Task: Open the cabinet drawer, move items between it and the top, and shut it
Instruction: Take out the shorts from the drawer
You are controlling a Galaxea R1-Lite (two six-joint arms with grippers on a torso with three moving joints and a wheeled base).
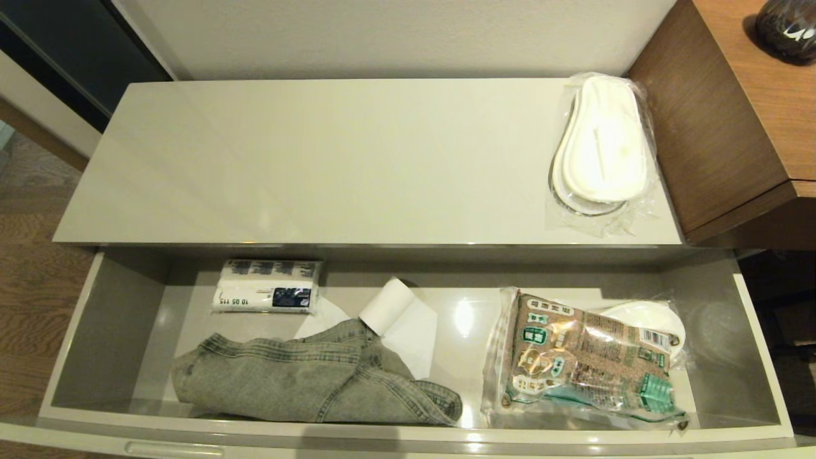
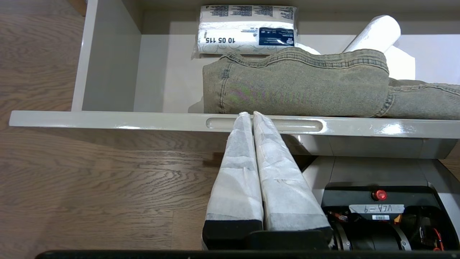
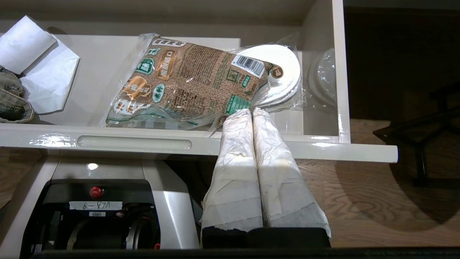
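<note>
Left gripper [image 2: 250, 114] and right gripper [image 3: 251, 112] both closed, empty, level before the open drawer [image 1: 408, 432]. Grey-blue jeans [image 1: 306, 381] lie crumpled in the drawer's left half, long axis along its front. Wrapped white slippers [image 1: 602, 150] rest on the top [image 1: 331, 159] at right, pointing toward the wall.

The tissue pack [image 2: 247, 29], beyond the left gripper [image 2: 251, 114], reads "10 05 115". A label [image 2: 376, 209] on the robot base [image 2: 373, 172], beside that gripper, reads "VLA-9". Print on the brown packet [image 3: 187, 82] is illegible.
</note>
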